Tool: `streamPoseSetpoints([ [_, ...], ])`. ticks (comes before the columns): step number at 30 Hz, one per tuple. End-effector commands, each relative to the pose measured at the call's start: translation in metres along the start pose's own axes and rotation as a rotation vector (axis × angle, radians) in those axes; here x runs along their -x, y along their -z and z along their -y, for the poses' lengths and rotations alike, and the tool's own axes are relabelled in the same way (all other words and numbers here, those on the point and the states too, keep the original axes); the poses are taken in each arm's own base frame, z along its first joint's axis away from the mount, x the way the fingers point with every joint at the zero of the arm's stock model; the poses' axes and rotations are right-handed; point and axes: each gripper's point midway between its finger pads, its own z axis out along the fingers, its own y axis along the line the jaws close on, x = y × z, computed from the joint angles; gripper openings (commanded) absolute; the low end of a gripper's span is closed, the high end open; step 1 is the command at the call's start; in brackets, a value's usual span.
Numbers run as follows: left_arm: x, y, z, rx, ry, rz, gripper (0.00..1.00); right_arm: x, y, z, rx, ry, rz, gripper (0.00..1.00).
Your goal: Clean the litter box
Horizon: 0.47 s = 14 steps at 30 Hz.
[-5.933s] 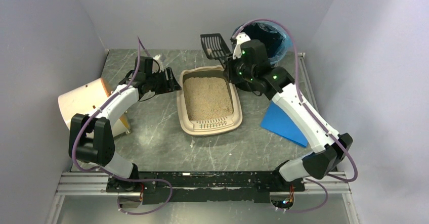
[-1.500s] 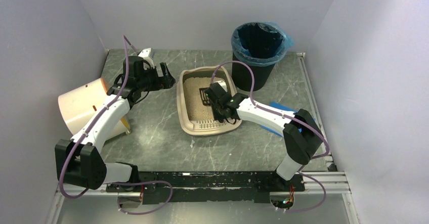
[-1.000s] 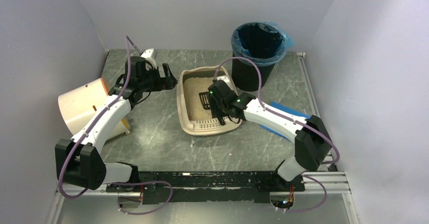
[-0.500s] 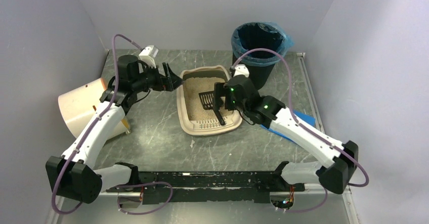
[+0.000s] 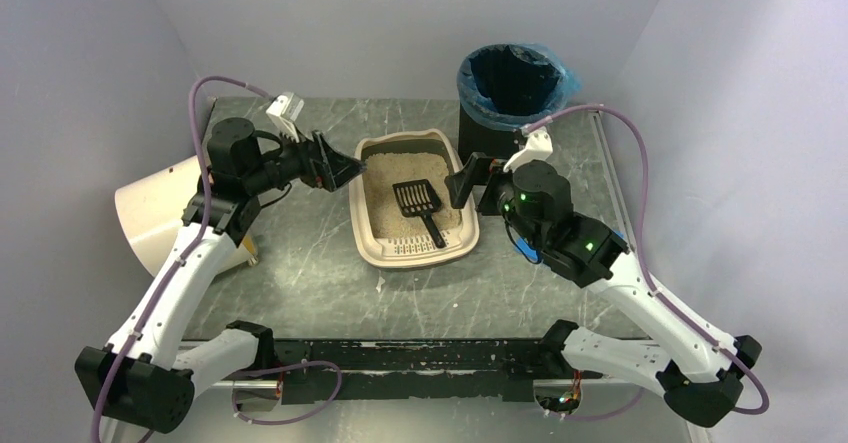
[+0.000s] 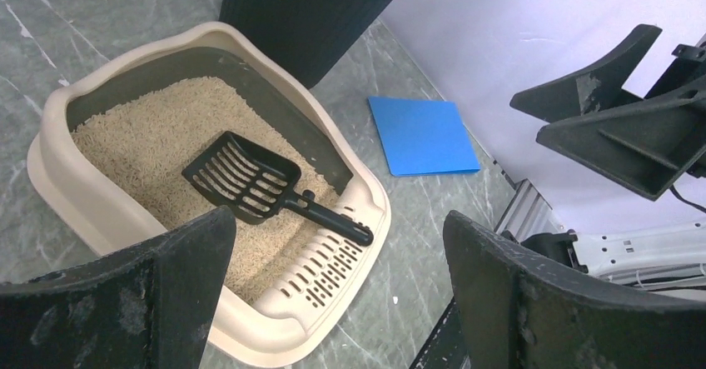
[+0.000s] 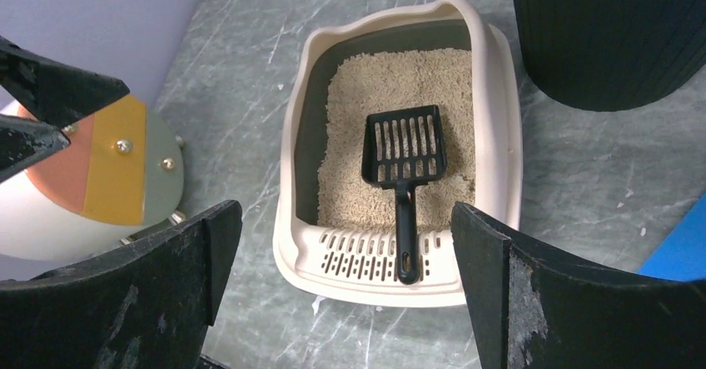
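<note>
Over the middle of the counter (image 5: 330,283), your right hand (image 5: 468,178) is pulling back from the litter box (image 5: 356,213), released and empty, hovering just beside its right rim. Your left hand (image 5: 335,166) is nearing the left rim, spread wide too, grasping nothing. You are leaving the black scoop (image 5: 418,201) lying on the litter (image 5: 395,178), its handle resting on the slotted lip (image 5: 415,248), so the sifting is probably ending or pausing. Pale walls (image 5: 400,23) are enclosing the grey marbled counter. The cream drum (image 5: 160,213) is lying at left, the black bin (image 5: 510,93) is standing behind the box, and the blue sheet (image 6: 423,134) is lying at right.
</note>
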Motion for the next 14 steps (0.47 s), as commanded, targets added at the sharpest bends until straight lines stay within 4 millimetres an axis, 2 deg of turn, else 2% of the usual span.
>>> streamPoseSetpoints([
  [1, -0.0042, 0.0037, 0.0107, -0.048, -0.012, 0.009, 0.99, 0.0038, 0.0006, 0.0034, -0.015, -0.021, 0.03, 1.0],
  [14, -0.0092, 0.0093, 0.005, -0.006, -0.041, -0.001, 0.99, 0.0067, -0.0008, 0.004, -0.032, -0.035, 0.038, 1.0],
])
